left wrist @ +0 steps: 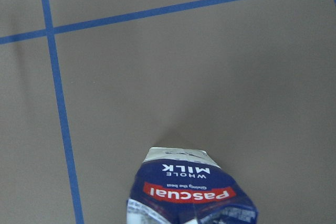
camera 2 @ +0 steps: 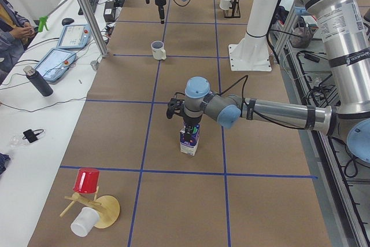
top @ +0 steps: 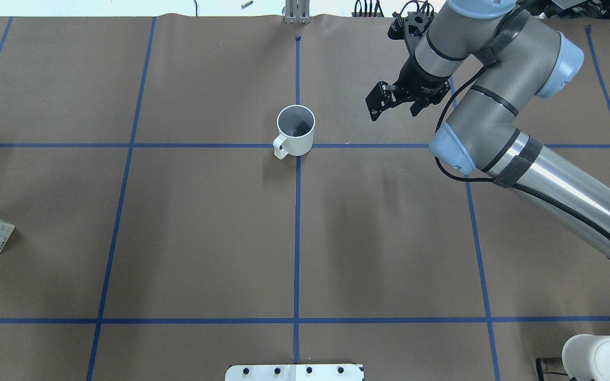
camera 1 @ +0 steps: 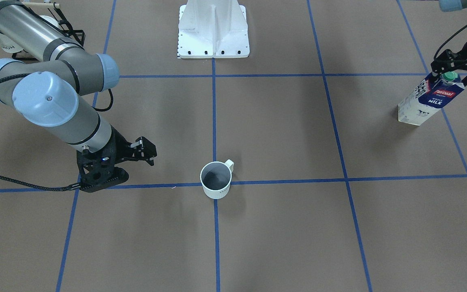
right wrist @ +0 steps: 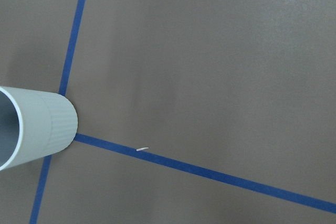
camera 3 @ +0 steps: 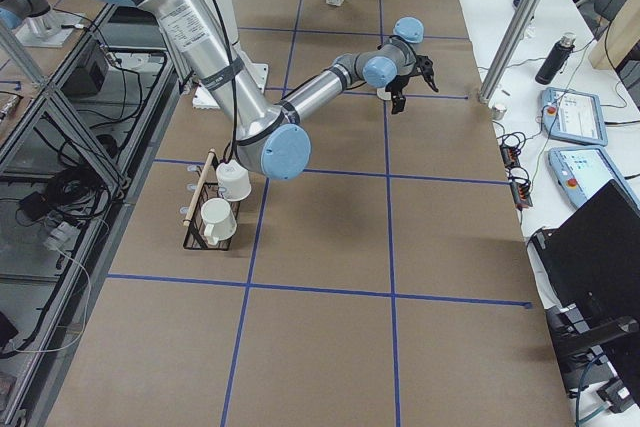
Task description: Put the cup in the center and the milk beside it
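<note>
Cup (camera 1: pixel 216 181), one at center, milk (camera 1: pixel 428 100), one, left tool (camera 1: pixel 451 71) over it, grip unclear, right tool (camera 1: pixel 148 152) open

Right arm (camera 1: pixel 22 30): silver-grey tubes, pale blue joint caps (camera 1: pixel 45 99); behind the black right pincer (camera 1: pixel 149 153), a black braided cable (camera 1: pixel 14 184).

The worktop (top: pixel 204 222) is covered with brown paper, and blue tape lines (top: pixel 297 238) divide it into big squares. The light is even and the shadows on the paper are soft. Along the edge on the operators' side stands a white side table (camera 2: pixel 40 160) with two tablets (camera 2: pixel 56 62) and a dark bottle (camera 2: pixel 38 82). Aluminium posts (camera 2: pixel 87 10) rise beside that edge. Behind the opposite edge there is a metal frame (camera 3: pixel 60 97) with loose cables (camera 3: pixel 60 187).
</note>
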Controlling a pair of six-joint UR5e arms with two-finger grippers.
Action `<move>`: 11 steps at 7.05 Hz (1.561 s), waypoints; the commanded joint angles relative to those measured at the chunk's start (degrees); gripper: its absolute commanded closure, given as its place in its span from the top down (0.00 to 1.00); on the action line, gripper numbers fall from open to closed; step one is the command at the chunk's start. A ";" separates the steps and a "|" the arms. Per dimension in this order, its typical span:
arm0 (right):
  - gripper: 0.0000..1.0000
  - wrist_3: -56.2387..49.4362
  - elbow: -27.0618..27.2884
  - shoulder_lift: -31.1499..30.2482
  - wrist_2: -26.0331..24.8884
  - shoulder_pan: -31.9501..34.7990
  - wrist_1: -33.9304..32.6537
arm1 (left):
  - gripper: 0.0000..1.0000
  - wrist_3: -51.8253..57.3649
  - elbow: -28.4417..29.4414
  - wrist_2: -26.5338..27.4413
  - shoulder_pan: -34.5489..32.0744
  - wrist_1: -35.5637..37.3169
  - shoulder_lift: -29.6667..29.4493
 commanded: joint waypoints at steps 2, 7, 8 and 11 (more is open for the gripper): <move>1.00 -0.70 5.03 -4.97 0.17 0.59 -0.09 | 0.98 -0.16 1.98 0.07 0.41 0.03 -1.24; 1.00 -1.49 6.29 -6.67 0.00 1.56 -0.09 | 0.80 -0.43 2.60 -0.02 0.41 0.03 -2.91; 1.00 -1.49 6.56 -6.76 0.00 1.56 -0.09 | 0.57 -0.43 2.60 0.07 0.41 0.03 -2.91; 1.00 -1.49 7.61 -7.37 0.00 2.87 -0.09 | 0.24 -0.51 -0.02 -0.19 -0.03 0.20 -3.17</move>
